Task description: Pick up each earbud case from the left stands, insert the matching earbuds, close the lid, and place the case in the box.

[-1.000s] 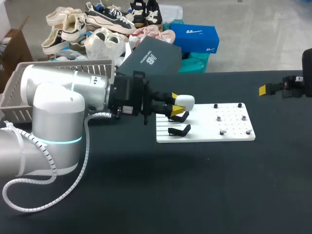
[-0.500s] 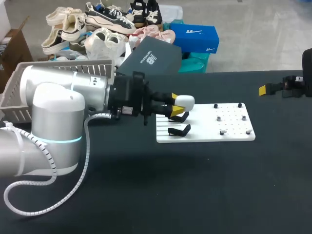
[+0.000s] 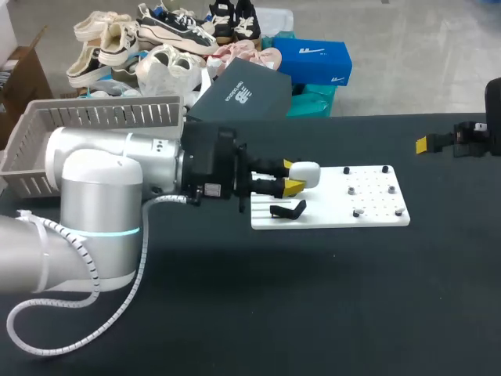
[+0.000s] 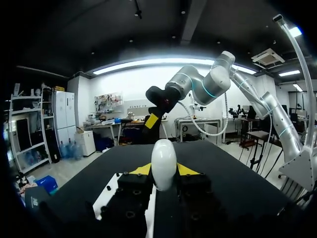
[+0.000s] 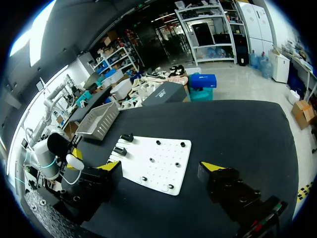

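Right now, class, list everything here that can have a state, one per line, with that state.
left gripper: shut on the earbud case
earbud case: lid closed, gripped
right gripper: open, empty
stands: both empty

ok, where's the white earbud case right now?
Head view: the white egg-shaped earbud case is held between the left gripper's yellow tips, over the left end of the white board, just beyond a black stand.
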